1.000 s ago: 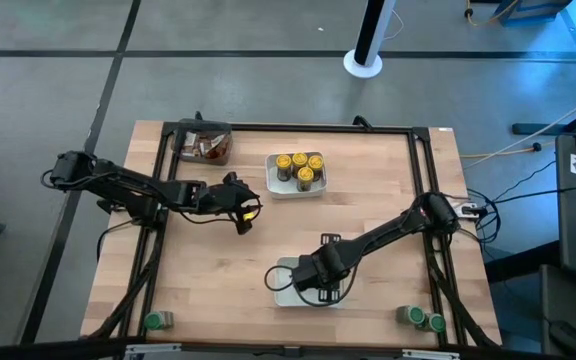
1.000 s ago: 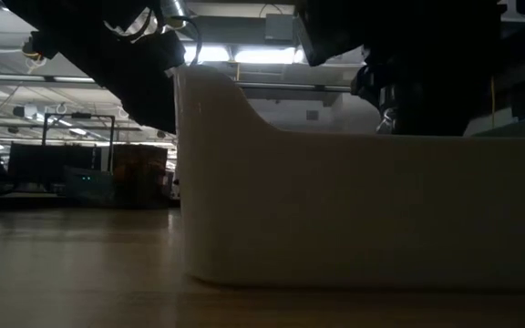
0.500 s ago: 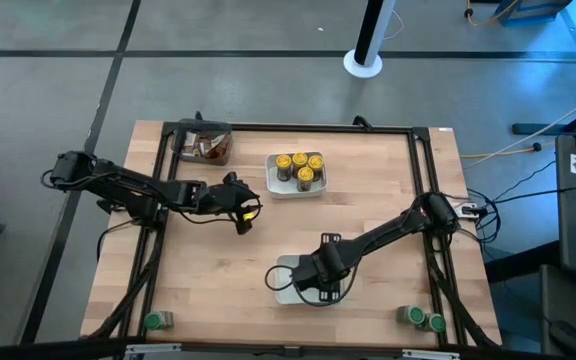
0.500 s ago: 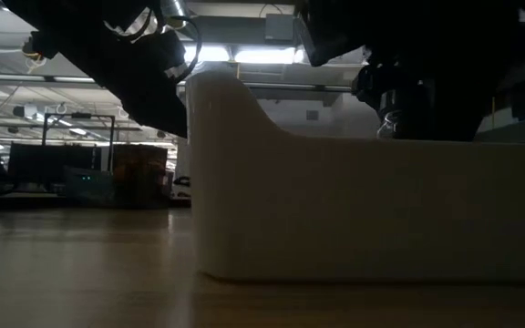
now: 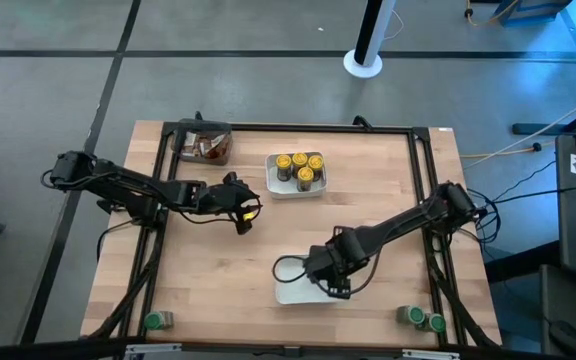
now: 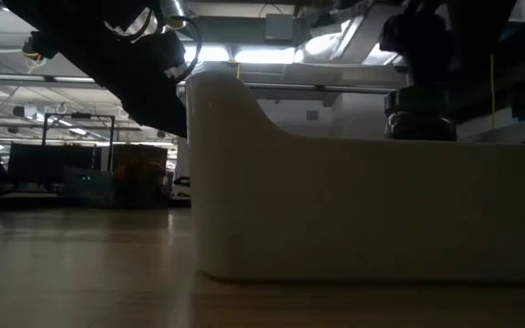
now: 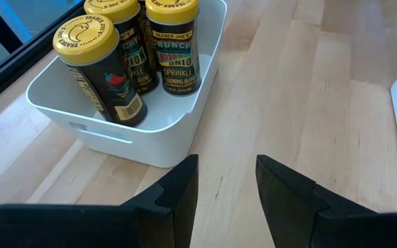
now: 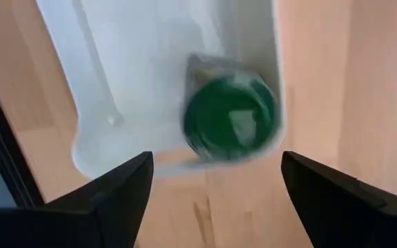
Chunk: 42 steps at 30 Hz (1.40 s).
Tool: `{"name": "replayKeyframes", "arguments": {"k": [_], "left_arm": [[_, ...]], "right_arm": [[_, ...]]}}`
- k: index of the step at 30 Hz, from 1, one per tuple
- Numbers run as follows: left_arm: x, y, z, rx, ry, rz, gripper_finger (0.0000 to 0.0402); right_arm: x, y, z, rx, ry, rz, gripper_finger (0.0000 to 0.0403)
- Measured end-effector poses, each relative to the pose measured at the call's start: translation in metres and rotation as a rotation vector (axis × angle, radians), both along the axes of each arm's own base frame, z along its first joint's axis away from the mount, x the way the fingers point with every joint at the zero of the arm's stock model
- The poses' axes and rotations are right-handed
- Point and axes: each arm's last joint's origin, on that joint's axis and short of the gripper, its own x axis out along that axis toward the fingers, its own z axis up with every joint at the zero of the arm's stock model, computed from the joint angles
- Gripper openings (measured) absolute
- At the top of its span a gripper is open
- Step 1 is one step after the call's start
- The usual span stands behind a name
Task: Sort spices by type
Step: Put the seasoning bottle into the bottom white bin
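Right gripper [image 8: 216, 179] hangs wide open over the near tray [image 5: 290, 293], holding nothing. Green jar [image 8: 230, 118] stands inside by the wall (lid up). Best to rise straight up, so no finger bumps it. Left gripper [image 7: 226, 182] waits half open near the yellow jars [image 7: 126, 52].

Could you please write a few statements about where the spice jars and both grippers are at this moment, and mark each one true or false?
1. A green-lidded jar stands in the near white tray. True.
2. The right gripper is clamped on that jar. False: its fingers are spread wide, with the jar standing free between them.
3. The far white tray holds yellow-lidded jars. True.
4. The left gripper is holding a yellow-lidded jar. False: nothing shows between its fingers; it hangs over bare table short of that tray.
5. More green-lidded jars stand at the table's near corners. True.
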Motion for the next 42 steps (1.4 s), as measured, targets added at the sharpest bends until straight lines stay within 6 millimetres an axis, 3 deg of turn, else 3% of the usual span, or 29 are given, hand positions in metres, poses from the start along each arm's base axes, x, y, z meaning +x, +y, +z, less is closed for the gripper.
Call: {"name": "replayKeyframes", "arguments": {"k": [8,22,30,38,42], "left_arm": [[0.000,0.000,0.000,-0.001,0.000,0.001,0.0137],[0.000,0.000,0.000,-0.006,-0.002,0.004,0.0137],[0.000,0.000,0.000,-0.019,-0.007,0.013,0.0137],[0.000,0.000,0.000,-0.019,-0.007,0.013,0.0137],[0.000,0.000,0.000,-0.019,-0.007,0.013,0.0137]], "right_arm": [[-0.026,0.005,0.016,-0.058,0.070,-0.051,0.0319],[-0.077,0.047,0.029,-0.176,0.120,-0.190,0.0319],[-0.119,0.059,0.056,-0.167,-0.021,-0.320,0.0319],[-0.178,0.056,0.047,-0.196,-0.002,-0.412,0.0319],[-0.192,0.060,0.045,-0.181,0.025,-0.420,0.0319]]}}
